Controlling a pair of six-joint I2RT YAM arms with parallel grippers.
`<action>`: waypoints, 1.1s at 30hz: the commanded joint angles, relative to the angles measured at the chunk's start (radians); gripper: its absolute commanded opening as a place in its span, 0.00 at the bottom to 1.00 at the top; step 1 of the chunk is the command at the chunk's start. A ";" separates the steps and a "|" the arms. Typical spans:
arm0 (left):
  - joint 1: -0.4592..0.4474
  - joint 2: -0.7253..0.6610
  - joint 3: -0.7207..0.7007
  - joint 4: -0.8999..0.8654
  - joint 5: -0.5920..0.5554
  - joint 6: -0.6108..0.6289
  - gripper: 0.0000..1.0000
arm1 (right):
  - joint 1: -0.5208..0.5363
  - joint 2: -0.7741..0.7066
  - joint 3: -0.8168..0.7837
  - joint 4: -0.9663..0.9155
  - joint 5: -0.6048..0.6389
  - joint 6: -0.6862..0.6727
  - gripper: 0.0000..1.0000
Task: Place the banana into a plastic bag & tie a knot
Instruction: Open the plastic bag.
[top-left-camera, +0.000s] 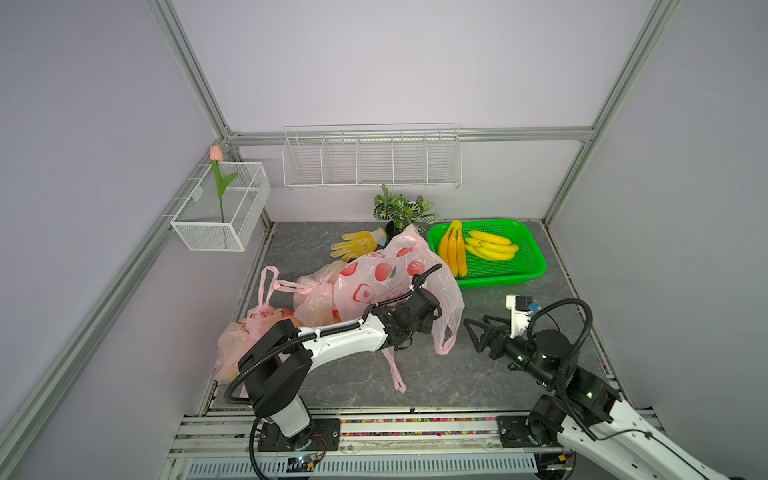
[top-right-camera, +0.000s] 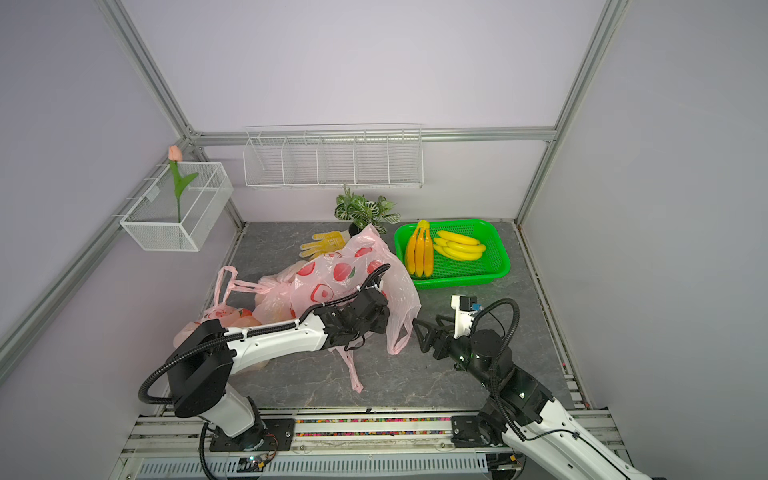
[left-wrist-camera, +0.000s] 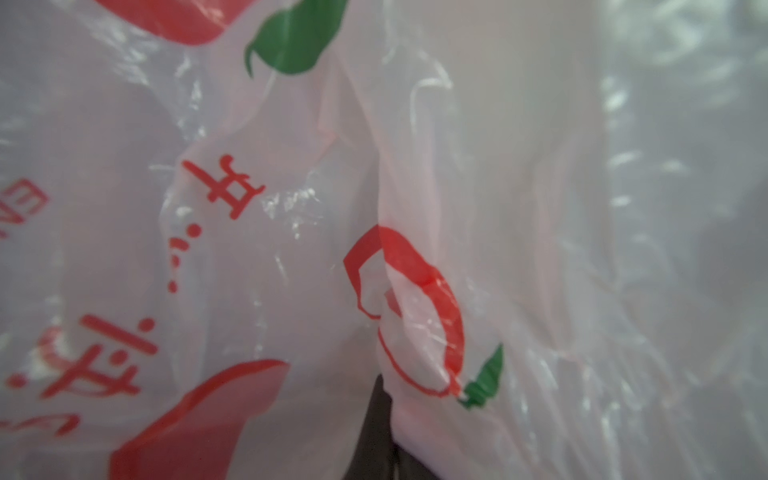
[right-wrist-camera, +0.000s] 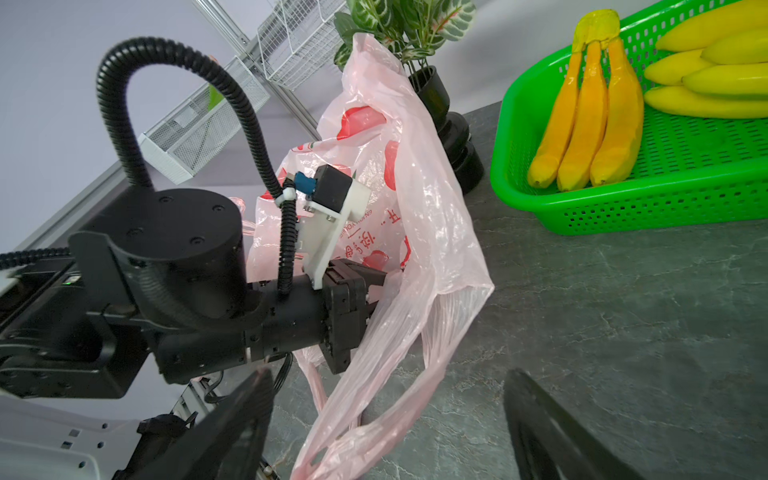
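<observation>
A pink plastic bag (top-left-camera: 386, 274) (top-right-camera: 345, 270) printed with red fruit stands lifted at mid-table. My left gripper (left-wrist-camera: 382, 449) is shut on its film, which fills the left wrist view; one dark finger (left-wrist-camera: 374, 424) shows under the plastic. In the right wrist view the left gripper (right-wrist-camera: 374, 286) reaches into the bag (right-wrist-camera: 428, 199). My right gripper (top-left-camera: 473, 332) (top-right-camera: 420, 332) (right-wrist-camera: 390, 415) is open, and the bag's handle loop (right-wrist-camera: 374, 407) hangs just ahead of it. Yellow bananas (top-left-camera: 492, 246) (top-right-camera: 459, 245) and an orange bunch (right-wrist-camera: 590, 124) lie in the green basket (top-left-camera: 534, 266).
Two filled, tied pink bags (top-left-camera: 249, 332) lie at the left of the table. A yellow glove (top-left-camera: 357, 243) and a potted plant (top-left-camera: 403, 208) stand behind the bag. White wire baskets (top-left-camera: 372, 160) hang on the walls.
</observation>
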 joint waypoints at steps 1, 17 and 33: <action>-0.026 -0.016 -0.009 0.047 -0.017 0.015 0.00 | -0.008 0.095 -0.009 -0.012 0.024 0.040 0.89; -0.090 -0.089 -0.059 0.156 0.075 0.142 0.00 | -0.037 0.278 -0.052 0.246 -0.141 0.077 0.60; -0.144 -0.279 -0.190 -0.076 -0.031 0.408 0.68 | -0.083 0.240 0.101 -0.103 0.000 0.105 0.07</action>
